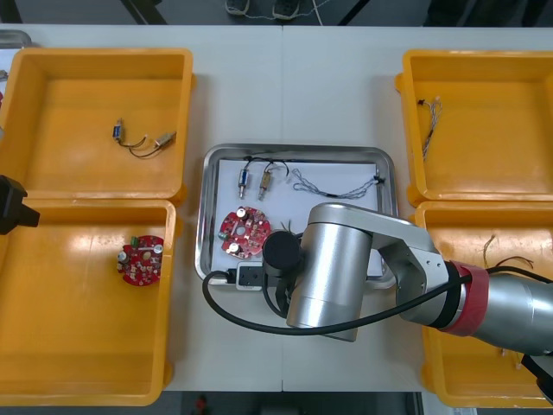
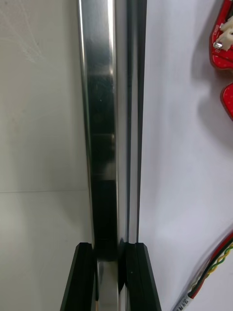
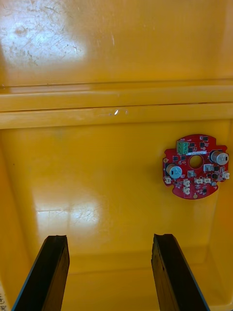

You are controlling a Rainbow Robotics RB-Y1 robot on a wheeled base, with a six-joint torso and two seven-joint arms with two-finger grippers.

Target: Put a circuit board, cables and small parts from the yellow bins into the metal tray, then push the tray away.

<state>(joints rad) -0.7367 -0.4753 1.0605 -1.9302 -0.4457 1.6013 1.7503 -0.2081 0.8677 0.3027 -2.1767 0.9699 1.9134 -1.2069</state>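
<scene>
Metal tray at centre of frame on counter, holding red circuit board, two small metal parts and twisted cable. Right gripper clamped on tray's lower rim. Left gripper spread open over lower-left yellow bin, near second circuit board.

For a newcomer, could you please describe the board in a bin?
On the robot's left, take the nearer bin, open left hand at its far corner. The red board lies alone there; its twin sits in the tray the right hand grips.
</scene>
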